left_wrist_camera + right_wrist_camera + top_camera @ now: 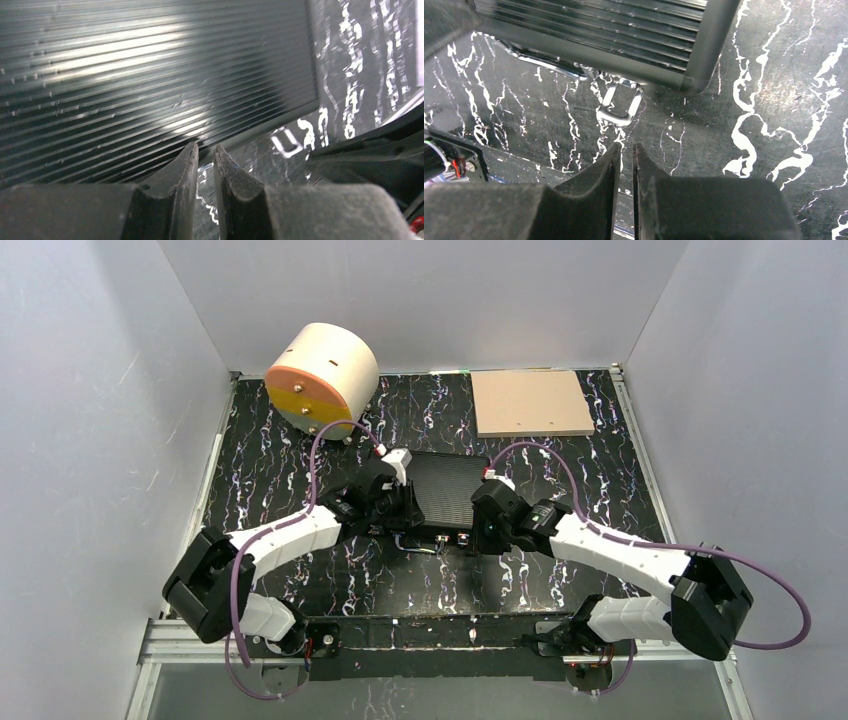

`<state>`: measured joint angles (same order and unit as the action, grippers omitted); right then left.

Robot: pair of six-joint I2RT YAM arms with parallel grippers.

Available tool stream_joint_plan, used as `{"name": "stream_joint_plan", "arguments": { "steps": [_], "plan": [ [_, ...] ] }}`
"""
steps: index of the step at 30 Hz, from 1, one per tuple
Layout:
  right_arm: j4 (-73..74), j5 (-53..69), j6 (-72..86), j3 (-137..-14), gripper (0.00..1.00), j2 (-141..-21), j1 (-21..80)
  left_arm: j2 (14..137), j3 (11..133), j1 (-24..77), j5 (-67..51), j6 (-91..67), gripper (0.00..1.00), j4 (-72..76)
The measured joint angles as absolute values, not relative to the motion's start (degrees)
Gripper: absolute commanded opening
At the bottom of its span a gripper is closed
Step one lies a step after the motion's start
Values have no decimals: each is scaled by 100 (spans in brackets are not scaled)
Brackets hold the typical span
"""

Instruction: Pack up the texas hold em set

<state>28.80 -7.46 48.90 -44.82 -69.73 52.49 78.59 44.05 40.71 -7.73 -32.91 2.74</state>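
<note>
The black ribbed briefcase [445, 485] lies closed in the middle of the table. My left gripper [405, 502] is at its front-left corner, my right gripper [487, 515] at its front-right corner. In the left wrist view the ribbed lid [150, 75] fills the upper left, and the left gripper [206, 150] is shut and empty just before the case's edge. In the right wrist view the right gripper [625, 147] is shut and empty above the table, just short of a silver latch loop [620, 104] hanging off the case's front [624, 35]. Chips, cards, dice and buttons are out of view.
A big cream cylinder with an orange-yellow face [320, 380] stands at the back left. A flat tan board [532, 403] lies at the back right. Grey walls close in the black marbled table [270, 460] on three sides.
</note>
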Motion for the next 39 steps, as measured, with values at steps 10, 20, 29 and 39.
{"name": "stream_joint_plan", "arguments": {
  "steps": [10,20,29,39],
  "plan": [
    [2864,-624,4786,-4644,29,-7168,5122,7996,4202,4080,-657,-3363,15,384],
    [2722,-497,4729,-4672,29,-7371,5011,8014,4167,4101,-639,-3365,14,458],
    [2661,-263,4582,-4670,16,-7817,4921,7983,4077,4101,-626,-3365,14,580],
    [1850,-657,4519,-3997,9,-8138,4897,7955,4047,4106,-567,-3374,13,615]
  ]
}}
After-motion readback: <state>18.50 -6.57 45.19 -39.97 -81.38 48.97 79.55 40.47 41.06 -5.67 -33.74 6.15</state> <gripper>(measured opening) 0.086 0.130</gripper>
